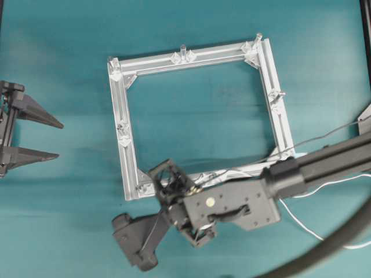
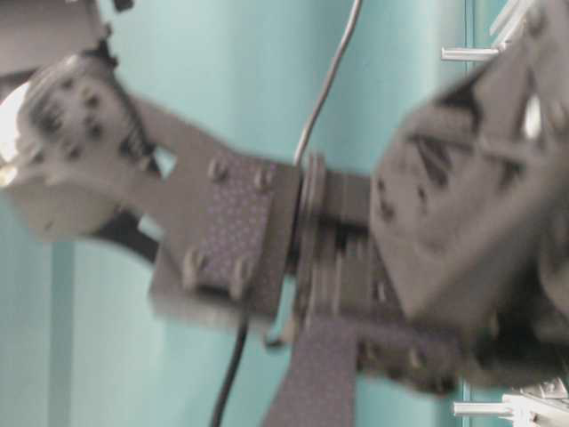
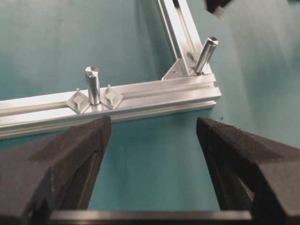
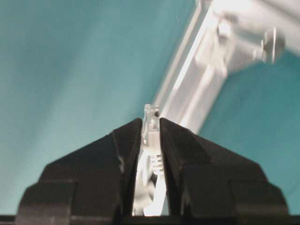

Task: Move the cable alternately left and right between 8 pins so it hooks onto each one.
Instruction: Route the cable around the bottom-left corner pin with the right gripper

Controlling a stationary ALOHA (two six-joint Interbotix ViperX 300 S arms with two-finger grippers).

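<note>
The square aluminium frame (image 1: 200,58) lies mid-table with the pins (image 1: 182,51) upright on its rails. Two of them (image 3: 92,84) stand close ahead in the left wrist view. My right gripper (image 4: 151,121) is shut on the clear plug tip (image 4: 150,133) of the white cable (image 1: 304,226). It hovers by the frame's near left corner (image 1: 139,186). The cable trails off to the right behind the arm. My left gripper (image 1: 60,141) stays wide open at the table's left edge, outside the frame, with nothing between its fingers (image 3: 89,140).
A thick dark grey hose (image 1: 327,249) curves across the bottom right corner. A thin black wire (image 1: 316,141) crosses the frame's right rail. The right arm (image 2: 267,231) fills the table-level view as a blur. Teal mat (image 1: 197,110) shows inside the frame.
</note>
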